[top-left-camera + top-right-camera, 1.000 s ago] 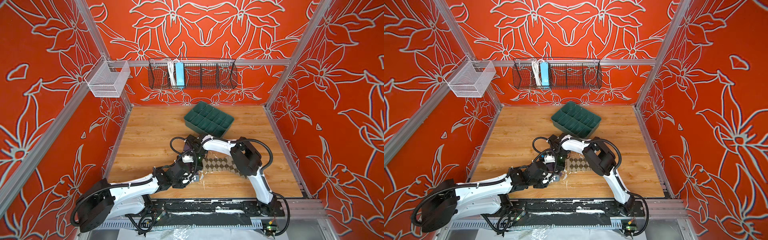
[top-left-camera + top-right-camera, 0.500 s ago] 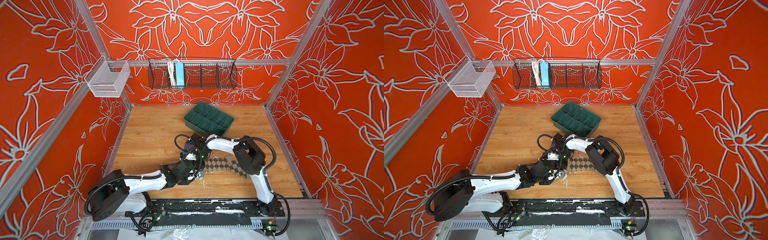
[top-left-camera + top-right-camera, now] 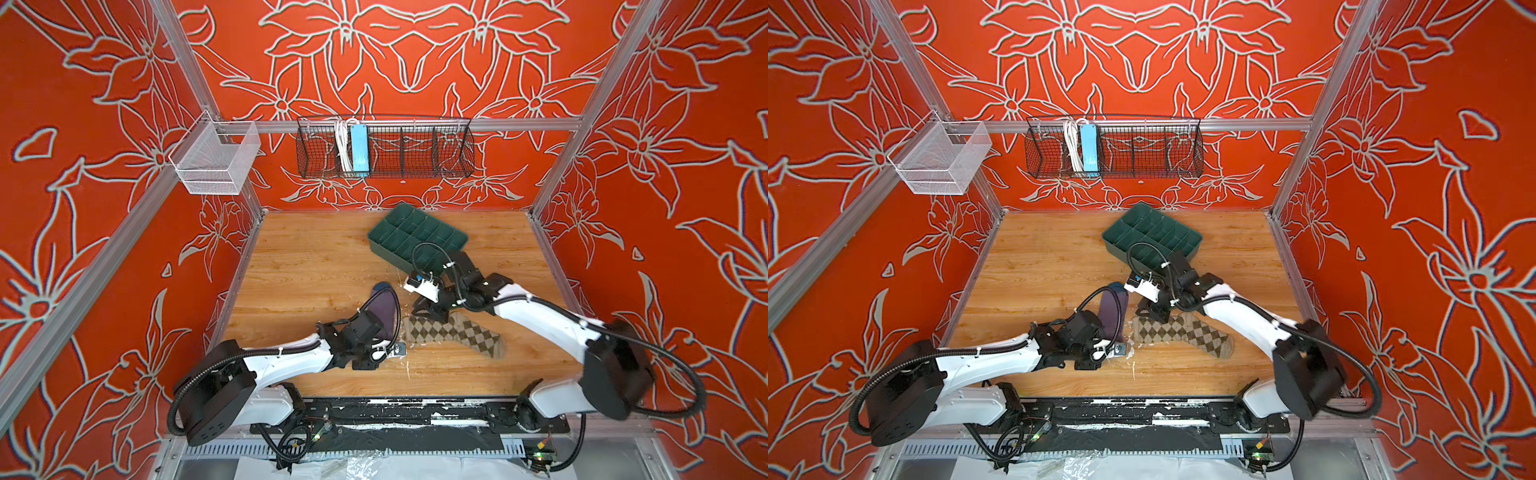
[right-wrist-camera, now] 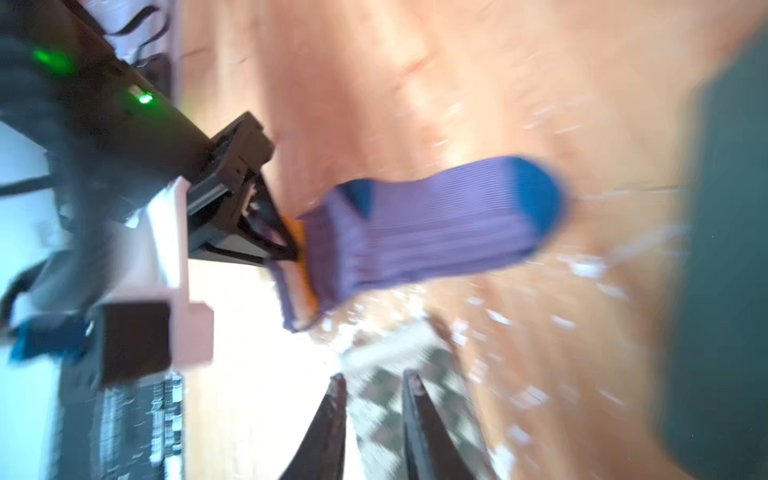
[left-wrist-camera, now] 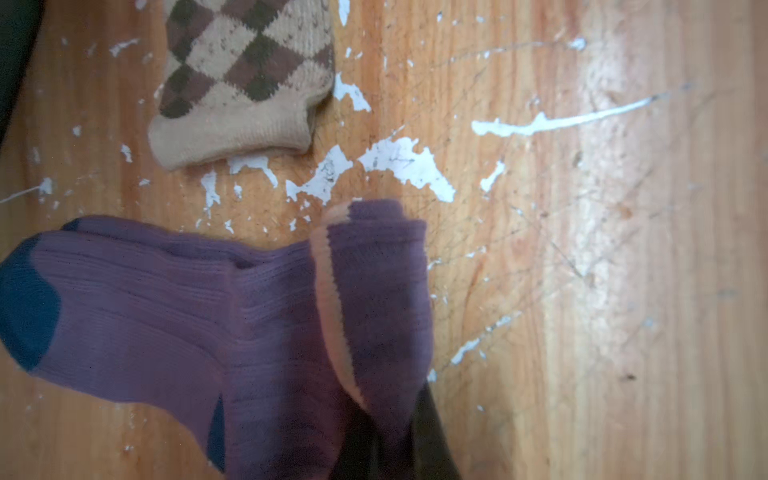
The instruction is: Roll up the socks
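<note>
Two arms now apart: left gripper [image 5: 386, 432] has pinched the purple sock [image 5: 166, 316] cuff; right gripper [image 4: 374, 390] has parted narrowly, empty, above the argyle sock [image 3: 453, 334]. Rolling can begin.

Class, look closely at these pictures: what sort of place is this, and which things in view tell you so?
Probably a robot test cell, not a home: two arms bolted to a rail work on a scuffed wooden tabletop, boxed in by red floral panels on aluminium framing, with a wire basket hung on the back wall.
</note>
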`<state>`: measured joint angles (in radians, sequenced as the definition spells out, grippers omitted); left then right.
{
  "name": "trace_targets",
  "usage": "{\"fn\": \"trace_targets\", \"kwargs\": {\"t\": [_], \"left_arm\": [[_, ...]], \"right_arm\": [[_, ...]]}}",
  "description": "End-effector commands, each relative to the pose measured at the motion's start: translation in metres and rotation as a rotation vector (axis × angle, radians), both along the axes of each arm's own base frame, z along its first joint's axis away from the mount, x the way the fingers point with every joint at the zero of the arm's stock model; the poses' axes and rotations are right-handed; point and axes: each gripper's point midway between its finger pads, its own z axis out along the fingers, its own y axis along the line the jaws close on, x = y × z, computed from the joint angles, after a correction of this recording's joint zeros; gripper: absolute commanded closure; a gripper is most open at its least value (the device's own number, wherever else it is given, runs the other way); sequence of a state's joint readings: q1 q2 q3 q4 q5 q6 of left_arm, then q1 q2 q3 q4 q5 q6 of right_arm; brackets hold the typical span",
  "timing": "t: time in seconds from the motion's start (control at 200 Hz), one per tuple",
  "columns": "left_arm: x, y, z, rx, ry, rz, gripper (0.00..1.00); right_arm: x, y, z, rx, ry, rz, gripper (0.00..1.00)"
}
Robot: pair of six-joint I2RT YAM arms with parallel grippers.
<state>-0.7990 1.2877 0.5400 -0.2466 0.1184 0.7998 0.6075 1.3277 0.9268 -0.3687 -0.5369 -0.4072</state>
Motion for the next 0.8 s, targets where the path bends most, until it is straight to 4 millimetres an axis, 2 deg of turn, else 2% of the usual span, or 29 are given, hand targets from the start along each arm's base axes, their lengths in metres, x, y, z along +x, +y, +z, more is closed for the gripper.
{"fn": "trace_targets", "kwargs": {"t": [0.0, 0.08, 0.185, 0.305, 0.345, 0.425, 0.55, 0.666, 0.791], "left_arm": [[-0.041, 0.013, -0.010, 0.016, 0.273, -0.044, 1.00], [-0.042, 0.015, -0.011, 0.022, 0.316, -0.036, 1.00], [-0.038, 0.016, -0.012, 0.022, 0.362, -0.002, 1.00], [-0.031, 0.015, -0.009, 0.012, 0.414, 0.035, 1.00], [-0.029, 0.015, -0.009, 0.012, 0.430, 0.045, 1.00], [-0.027, 0.015, -0.009, 0.017, 0.460, 0.063, 1.00], [-0.021, 0.016, -0.013, 0.030, 0.487, 0.094, 1.00], [-0.017, 0.017, -0.016, 0.034, 0.513, 0.110, 1.00], [-0.014, 0.015, -0.018, 0.039, 0.542, 0.120, 1.00]], "right_arm": [[0.006, -0.022, 0.025, 0.016, -0.196, -0.108, 0.67], [-0.021, -0.031, 0.039, 0.053, -0.276, -0.029, 0.63], [-0.055, -0.040, 0.042, 0.067, -0.362, 0.076, 0.62], [-0.082, -0.047, 0.029, -0.022, -0.503, 0.173, 0.59], [-0.090, -0.046, 0.018, -0.074, -0.546, 0.216, 0.58], [-0.096, -0.043, 0.003, -0.173, -0.622, 0.272, 0.56], [-0.098, -0.024, -0.009, -0.277, -0.729, 0.351, 0.56], [-0.103, 0.009, -0.014, -0.284, -0.813, 0.431, 0.54], [-0.107, 0.043, -0.035, -0.314, -0.826, 0.509, 0.54]]}}
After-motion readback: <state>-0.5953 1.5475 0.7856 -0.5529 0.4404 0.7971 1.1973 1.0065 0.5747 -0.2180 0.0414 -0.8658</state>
